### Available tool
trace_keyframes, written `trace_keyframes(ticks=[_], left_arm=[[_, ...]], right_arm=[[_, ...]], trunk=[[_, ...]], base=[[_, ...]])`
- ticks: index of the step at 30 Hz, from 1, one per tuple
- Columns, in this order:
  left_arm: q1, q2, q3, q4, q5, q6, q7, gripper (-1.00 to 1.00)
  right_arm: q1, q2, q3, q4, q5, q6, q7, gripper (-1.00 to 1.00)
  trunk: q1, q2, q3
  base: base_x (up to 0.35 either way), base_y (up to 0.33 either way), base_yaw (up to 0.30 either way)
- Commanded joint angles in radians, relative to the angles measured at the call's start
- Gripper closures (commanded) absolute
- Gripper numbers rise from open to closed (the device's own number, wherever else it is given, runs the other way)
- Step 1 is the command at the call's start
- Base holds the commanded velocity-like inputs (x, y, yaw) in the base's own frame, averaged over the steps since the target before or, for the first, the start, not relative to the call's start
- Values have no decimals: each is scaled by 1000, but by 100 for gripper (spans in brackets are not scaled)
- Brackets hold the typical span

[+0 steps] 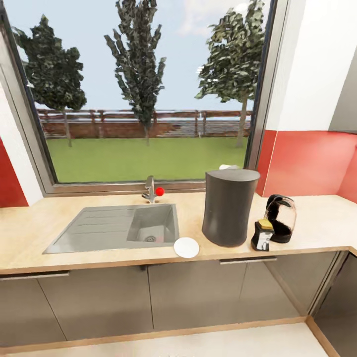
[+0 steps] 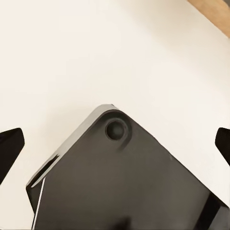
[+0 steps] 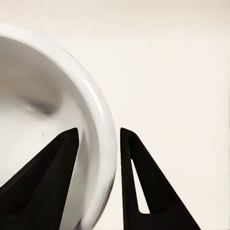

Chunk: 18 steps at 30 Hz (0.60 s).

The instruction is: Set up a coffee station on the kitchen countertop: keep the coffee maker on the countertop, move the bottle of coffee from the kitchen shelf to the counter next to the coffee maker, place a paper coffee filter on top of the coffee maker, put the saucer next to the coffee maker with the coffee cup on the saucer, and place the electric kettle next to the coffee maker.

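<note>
1. Wood-grain kitchen countertop (image 1: 307, 233) carries our coffee maker (image 1: 229, 207); saucer (image 1: 186, 247) at its eight o'clock, bottle of coffee (image 1: 262, 235) and electric kettle (image 1: 281, 217) at three.
2. Our right gripper (image 3: 99, 158) pinches the coffee cup (image 3: 43, 120) rim.
3. Our left gripper (image 2: 115, 143) stands spread.

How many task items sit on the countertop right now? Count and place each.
4. The saucer lies at the front edge beside the sink; the coffee maker stands right of it; the bottle of coffee and electric kettle stand further right. Something white behind the maker is partly hidden.
</note>
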Motion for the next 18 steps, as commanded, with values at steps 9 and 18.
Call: trace_keyframes(ticks=[9, 18], left_arm=[[1, -1, 3, -2, 10, 2, -9, -100], [1, -1, 3, -2, 10, 2, -9, -100]], right_arm=[[-1, -1, -9, 3, 6, -6, 3, 100], [-1, -2, -9, 3, -14, -7, 3, 100]], trunk=[[0, -1, 0], [0, -1, 0]], base=[[-175, -296, 280], [-186, -289, 170]])
